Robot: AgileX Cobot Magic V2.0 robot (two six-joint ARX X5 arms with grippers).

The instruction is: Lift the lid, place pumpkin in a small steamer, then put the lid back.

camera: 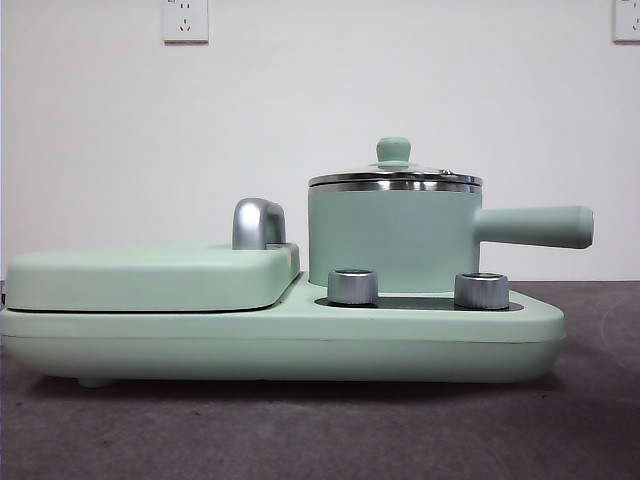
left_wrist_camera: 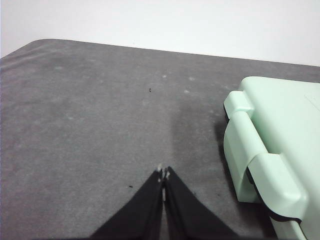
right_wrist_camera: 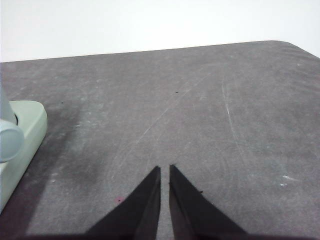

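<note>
On steamer (camera: 390, 240) sat lid (camera: 394, 176), knob up; handle pointed toward right pincer (right_wrist_camera: 165, 170), nearer, jaws nearly closed, empty; left pincer (left_wrist_camera: 163, 175) closed, empty

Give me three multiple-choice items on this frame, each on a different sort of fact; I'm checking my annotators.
1. Where is the lid?
A. on the small steamer
B. on the table
C. held in a gripper

2. How many steel knobs front the base?
A. one
B. two
C. four

3. The left gripper is:
A. shut, empty
B. wide open
C. gripping the lid

Answers: 1 A, its steel rim sits on the pot. 2 B, a pair below the pot. 3 A, tips meet above bare table.
</note>
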